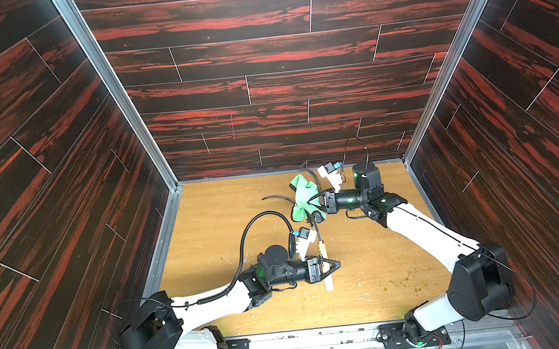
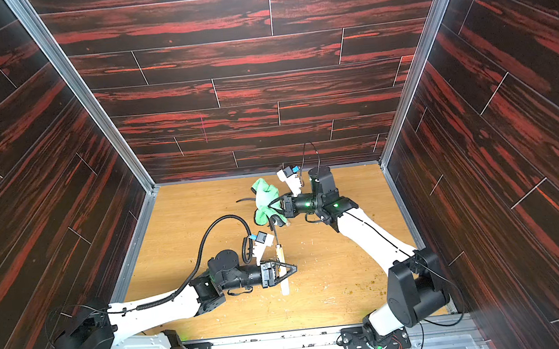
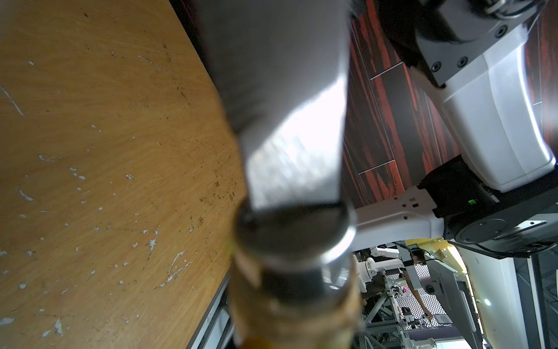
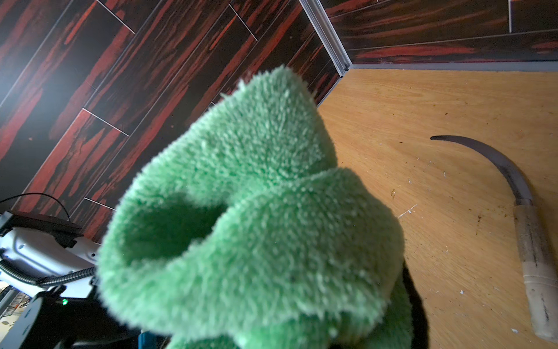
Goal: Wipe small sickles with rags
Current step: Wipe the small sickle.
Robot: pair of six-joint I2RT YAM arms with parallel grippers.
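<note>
Blurred sickle [image 3: 290, 169] close-up over scratched wooden table [image 3: 105, 151]

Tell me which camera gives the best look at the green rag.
The right wrist view: the green rag fills most of the frame, close enough to see its fluffy pile. Both top views show it small and bunched, pinched by the right gripper. The left wrist view misses it entirely.

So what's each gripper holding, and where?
Left gripper: sickle, by its wooden handle. Right gripper: green rag, pinched at its bunched middle.
</note>
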